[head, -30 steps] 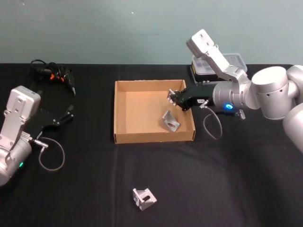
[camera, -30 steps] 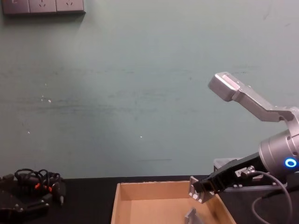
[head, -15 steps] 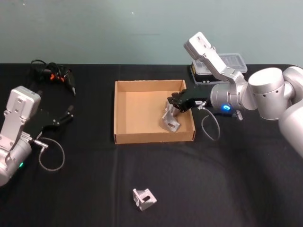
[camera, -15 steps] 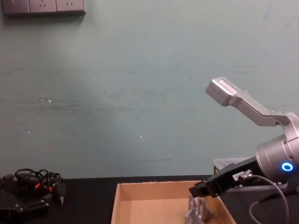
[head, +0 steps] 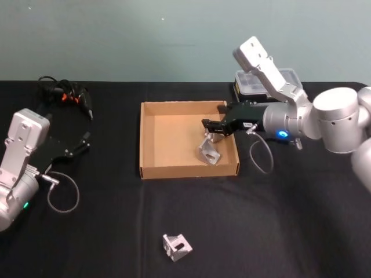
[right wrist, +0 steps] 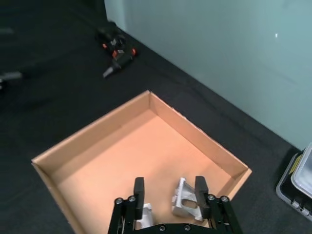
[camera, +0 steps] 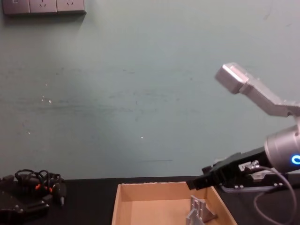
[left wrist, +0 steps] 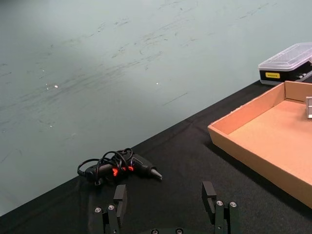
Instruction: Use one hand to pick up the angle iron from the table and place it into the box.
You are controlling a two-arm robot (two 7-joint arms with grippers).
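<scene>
A silver angle iron [head: 208, 152] lies inside the brown cardboard box [head: 152, 139], against its right wall, and also shows in the chest view [camera: 199, 210]. My right gripper [head: 210, 126] hovers just above it, open and holding nothing. From the right wrist camera the fingers [right wrist: 200, 189] stand apart over the angle iron [right wrist: 187, 204], and a second silver piece [right wrist: 145, 214] lies beside it on the box floor [right wrist: 131, 161]. Another angle iron [head: 177, 246] rests on the black table [head: 278, 231] near the front. My left gripper [head: 82, 143] is parked at the left, open [left wrist: 165, 200].
A clear-lidded plastic case [head: 269, 81] stands behind the box at the right. A tangle of black cables with orange bits [head: 64, 90] lies at the back left. Bare black tabletop stretches in front of the box, around the loose angle iron.
My right gripper lowered an angle iron into the box, let it go and has now lifted slightly away, open. The left arm has hardly moved.
</scene>
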